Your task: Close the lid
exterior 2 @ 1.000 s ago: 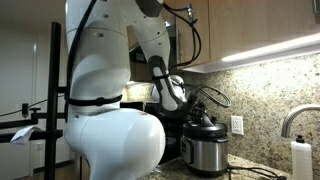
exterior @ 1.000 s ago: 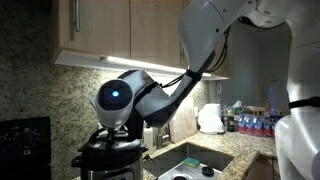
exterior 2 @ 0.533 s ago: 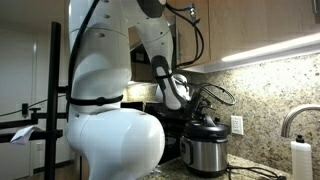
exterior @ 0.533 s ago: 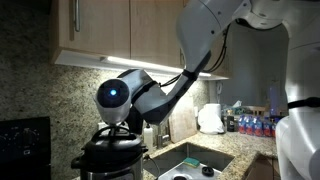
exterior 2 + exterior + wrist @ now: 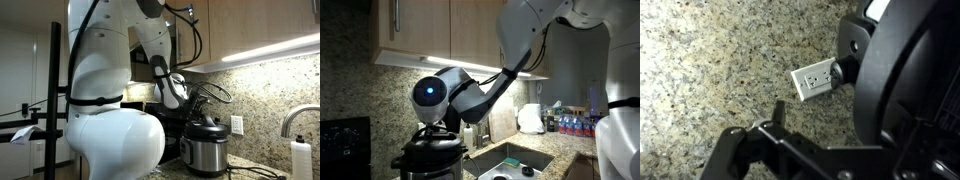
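Note:
The black lid (image 5: 432,143) lies flat on top of the steel cooker (image 5: 430,166) in both exterior views, lid (image 5: 207,127) on cooker (image 5: 206,154). My gripper (image 5: 436,128) hangs just above the lid's handle. In the wrist view the gripper (image 5: 850,125) stands open. One finger (image 5: 776,114) shows far to the left. The other is lost against the big black curve of the lid (image 5: 902,70). Nothing is gripped between the jaws.
A granite backsplash with a white outlet (image 5: 812,78) stands behind the cooker, with no plug in it. A sink (image 5: 515,160) lies beside the cooker, with bottles (image 5: 575,123) beyond. Cabinets hang overhead. A faucet (image 5: 294,118) and soap bottle (image 5: 300,158) stand nearby.
The jaws have gone from shut on the lid's handle to wide open, letting it go. The wrist has shifted slightly up and aside. The lid stays on the cooker.

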`<state>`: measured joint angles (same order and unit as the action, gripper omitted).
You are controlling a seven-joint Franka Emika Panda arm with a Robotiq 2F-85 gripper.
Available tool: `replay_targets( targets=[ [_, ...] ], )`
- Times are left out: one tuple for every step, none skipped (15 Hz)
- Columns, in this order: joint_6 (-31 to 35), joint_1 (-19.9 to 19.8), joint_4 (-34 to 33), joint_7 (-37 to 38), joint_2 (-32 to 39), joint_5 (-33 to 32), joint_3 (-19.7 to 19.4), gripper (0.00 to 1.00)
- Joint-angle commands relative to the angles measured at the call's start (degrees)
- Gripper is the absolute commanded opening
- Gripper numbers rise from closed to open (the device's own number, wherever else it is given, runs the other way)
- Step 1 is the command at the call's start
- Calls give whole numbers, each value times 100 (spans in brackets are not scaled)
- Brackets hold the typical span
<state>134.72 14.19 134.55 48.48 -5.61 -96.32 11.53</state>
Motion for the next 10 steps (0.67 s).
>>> replay_targets(
  targets=[
    [24, 109, 229, -257, -220, 194, 151, 100],
    [26, 141, 247, -266, -231, 207, 190, 100],
    [29, 176, 257, -303, -254, 239, 225, 100],
    [47, 205, 264, -342, -268, 288, 253, 100],
    [81, 232, 262, -418, -287, 392, 267, 100],
    [105, 247, 253, -495, -306, 514, 283, 100],
    [141, 260, 234, -617, -352, 666, 286, 100],
    [182, 271, 211, -742, -402, 837, 283, 100],
    [205, 272, 181, -874, -467, 993, 279, 100],
    [193, 275, 151, -971, -538, 1115, 280, 100]
  ],
)
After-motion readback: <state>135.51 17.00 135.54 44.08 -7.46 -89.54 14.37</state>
